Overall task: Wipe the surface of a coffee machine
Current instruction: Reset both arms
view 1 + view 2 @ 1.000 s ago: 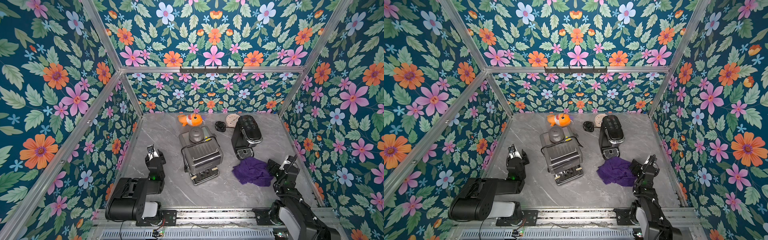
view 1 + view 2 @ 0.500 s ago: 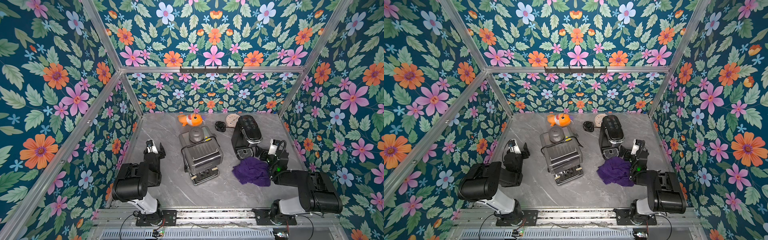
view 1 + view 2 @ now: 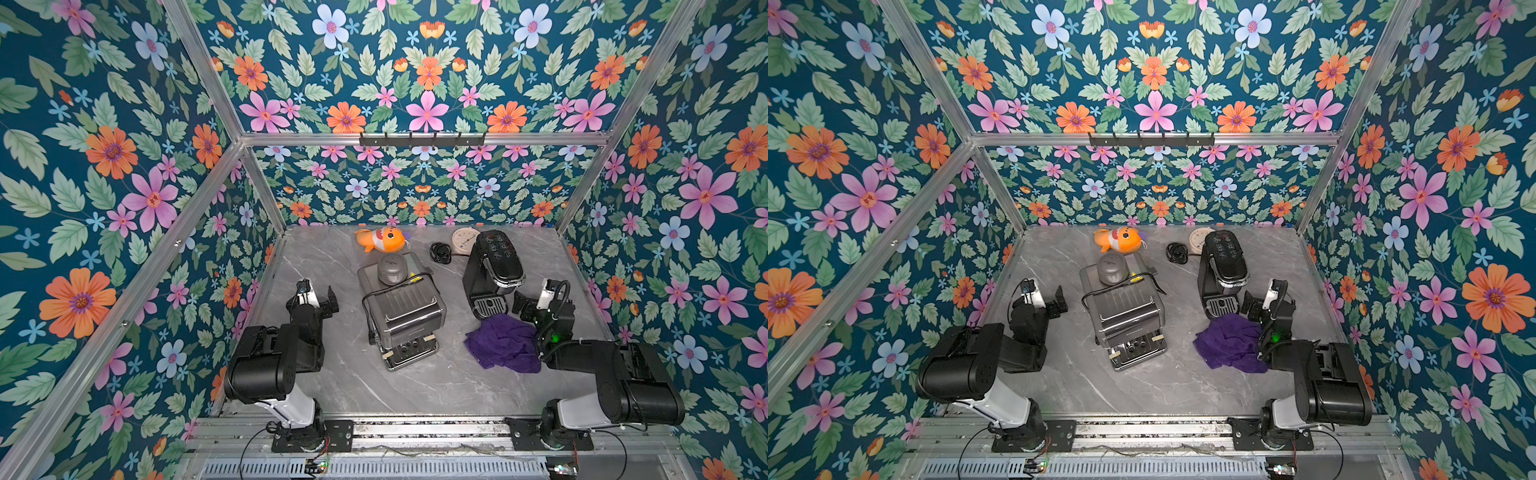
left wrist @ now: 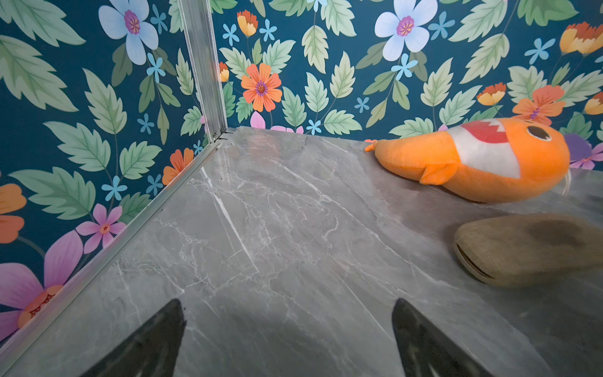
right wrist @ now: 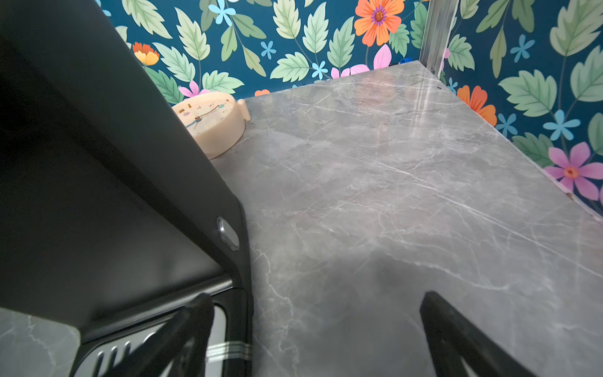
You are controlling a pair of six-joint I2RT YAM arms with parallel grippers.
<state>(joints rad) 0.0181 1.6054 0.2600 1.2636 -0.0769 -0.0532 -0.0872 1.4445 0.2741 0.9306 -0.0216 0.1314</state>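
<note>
One black coffee machine — upright, front nearward

Spotted an orange plush fish near the floral back wall, plus a coiled black cable and cream clock near that wall.

On the table, an espresso machine is set at the middle, with a pod coffee machine to its right. A cloth is laid just in front of the pod coffee machine. Behind the espresso machine a plush fish is placed. To the fish's right a coiled cable is found, then a clock just behind the pod coffee machine. The left gripper is held left of the espresso machine, the right gripper just right of the pod coffee machine.
</note>
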